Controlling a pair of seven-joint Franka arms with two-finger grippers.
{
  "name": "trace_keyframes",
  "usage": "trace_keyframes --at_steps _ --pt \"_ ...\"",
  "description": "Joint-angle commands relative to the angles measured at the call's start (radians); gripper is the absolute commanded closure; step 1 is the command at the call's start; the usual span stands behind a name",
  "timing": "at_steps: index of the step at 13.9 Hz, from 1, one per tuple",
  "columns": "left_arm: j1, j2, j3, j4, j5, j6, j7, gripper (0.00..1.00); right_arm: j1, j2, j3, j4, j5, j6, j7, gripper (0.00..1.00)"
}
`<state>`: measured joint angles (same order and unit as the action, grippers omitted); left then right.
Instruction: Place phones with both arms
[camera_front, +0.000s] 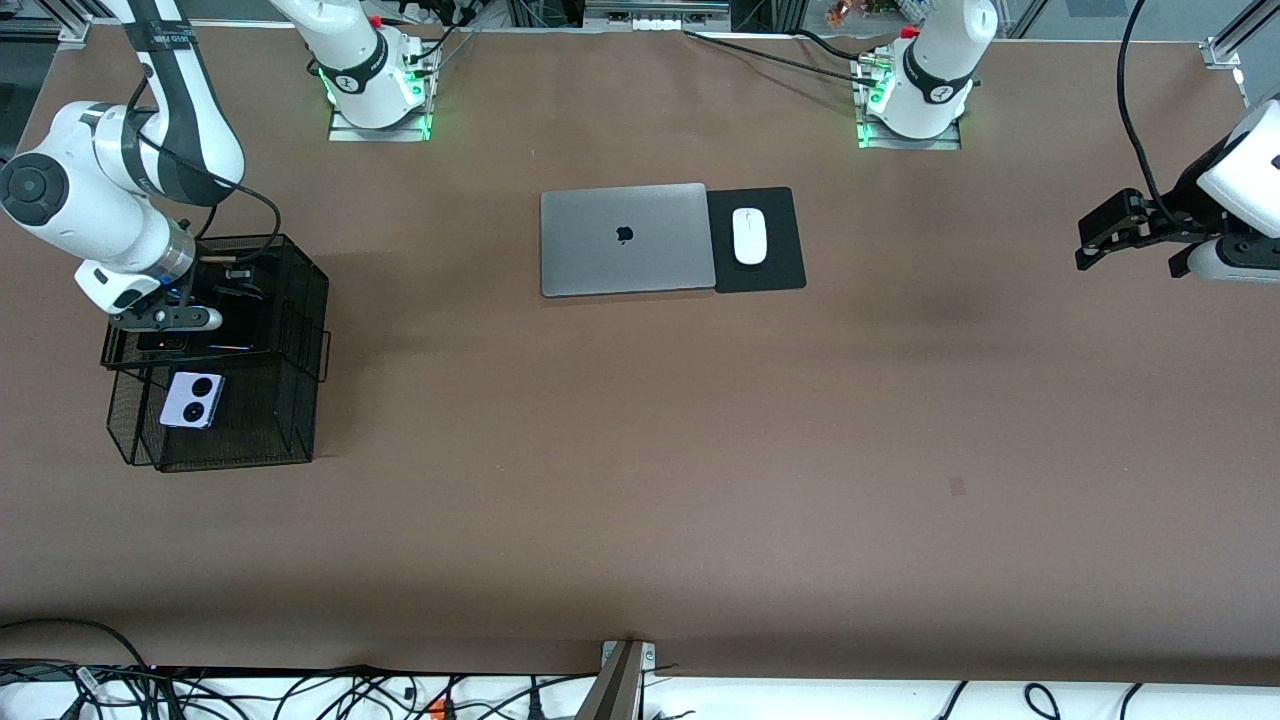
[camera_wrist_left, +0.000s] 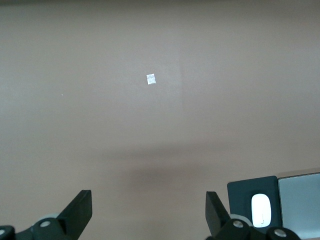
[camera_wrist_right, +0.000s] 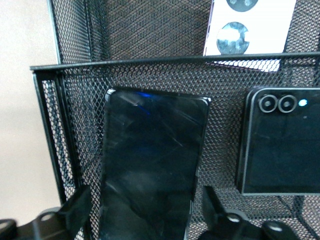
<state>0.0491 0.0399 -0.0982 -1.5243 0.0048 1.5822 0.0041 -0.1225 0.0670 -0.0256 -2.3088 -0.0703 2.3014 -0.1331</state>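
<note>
A two-tier black mesh tray stands at the right arm's end of the table. The long black slab phone lies flat in its upper tier, beside the small square black folded phone. The lilac-white phone with two black circles lies in the lower tier, nearer the front camera; it also shows in the right wrist view. My right gripper is low over the upper tier, open, its fingers straddling the slab's end without holding it. My left gripper is open and empty over bare table.
A closed silver laptop lies mid-table with a white mouse on a black pad beside it. The tray's mesh rim stands between the two tiers. A small white scrap lies on the brown table.
</note>
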Motion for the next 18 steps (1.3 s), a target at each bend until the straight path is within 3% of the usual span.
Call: trace_keyframes --at_steps 1,3,7,11,14,18 --pt "0.005 0.003 0.0 0.021 -0.009 -0.024 0.008 0.0 -0.016 -0.013 0.009 0.023 -0.008 -0.008 0.001 0.0" --pt "0.005 0.002 0.002 0.021 -0.009 -0.024 0.01 0.0 -0.016 -0.016 0.01 0.093 -0.008 -0.064 -0.006 0.0" --pt "0.005 0.002 0.002 0.021 -0.009 -0.03 0.01 0.0 -0.014 0.002 0.029 0.355 0.012 -0.373 0.004 0.0" --pt "0.005 0.002 0.002 0.021 -0.009 -0.03 0.01 0.0 -0.013 0.01 0.124 0.547 0.073 -0.551 0.172 0.0" --pt "0.005 0.002 0.002 0.021 -0.009 -0.028 0.011 0.0 -0.006 0.01 0.138 0.681 0.108 -0.669 0.248 0.0" --pt "0.005 0.003 0.002 0.021 -0.011 -0.028 0.011 0.0 0.026 -0.024 0.124 0.752 0.119 -0.721 0.256 0.0"
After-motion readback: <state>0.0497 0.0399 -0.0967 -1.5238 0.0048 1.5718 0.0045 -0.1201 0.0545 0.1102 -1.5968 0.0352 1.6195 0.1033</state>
